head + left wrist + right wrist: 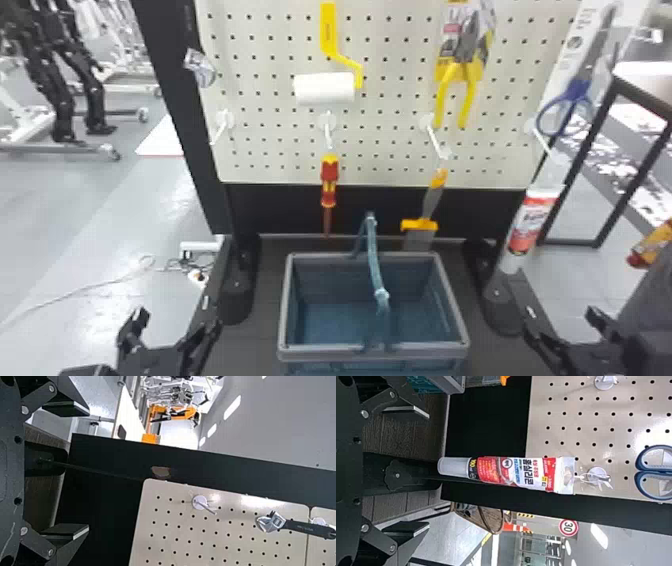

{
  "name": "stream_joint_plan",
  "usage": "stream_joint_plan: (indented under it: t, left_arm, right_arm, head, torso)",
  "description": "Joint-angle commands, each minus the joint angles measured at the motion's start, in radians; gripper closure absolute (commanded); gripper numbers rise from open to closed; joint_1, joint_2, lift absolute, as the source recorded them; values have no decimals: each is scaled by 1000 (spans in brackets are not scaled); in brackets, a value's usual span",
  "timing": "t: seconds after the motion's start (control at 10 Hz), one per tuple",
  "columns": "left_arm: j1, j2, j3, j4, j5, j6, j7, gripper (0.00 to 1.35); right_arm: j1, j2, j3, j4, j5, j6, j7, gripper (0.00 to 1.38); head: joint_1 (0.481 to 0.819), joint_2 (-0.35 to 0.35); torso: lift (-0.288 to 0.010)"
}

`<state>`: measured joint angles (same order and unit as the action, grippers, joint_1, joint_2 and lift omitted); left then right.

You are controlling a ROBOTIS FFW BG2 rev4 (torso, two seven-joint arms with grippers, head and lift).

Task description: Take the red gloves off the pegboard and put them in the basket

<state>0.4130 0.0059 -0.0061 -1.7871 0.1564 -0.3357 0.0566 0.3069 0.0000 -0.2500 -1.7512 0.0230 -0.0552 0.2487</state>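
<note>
Left wrist view: silver adjustable wrench with black handle [303, 527] on beige perforated pegboard [222, 530]. Head view: white paint roller [325, 88] on the pegboard; blue-gray plastic basket [320, 352] below, blue floor exposed. Left gripper [173, 325] and right gripper [564, 325]: 2 fingers each, spread wide, gripping nothing. Red gloves: location cannot be determined.

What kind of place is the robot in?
Probably a robot lab or workshop. There's a pegboard with a screwdriver hanging on it, and what look like black robot legs near a wheeled frame.
</note>
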Motion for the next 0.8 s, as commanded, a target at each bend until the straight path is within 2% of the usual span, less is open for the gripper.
stream_joint_plan:
  t: [0.0, 0.7]
  left_arm:
    - [-2, 0, 0, 0, 0, 0, 0, 263]
    - [-3, 0, -2, 2, 0, -3, 0, 263]
  right_arm:
    - [-2, 1, 0, 1, 2, 0, 0, 308]
    - [-5, 1, 0, -4, 9, 0, 0, 308]
  head:
    - [549, 0]
    - [549, 0]
  torso:
    - [-100]
    - [-100]
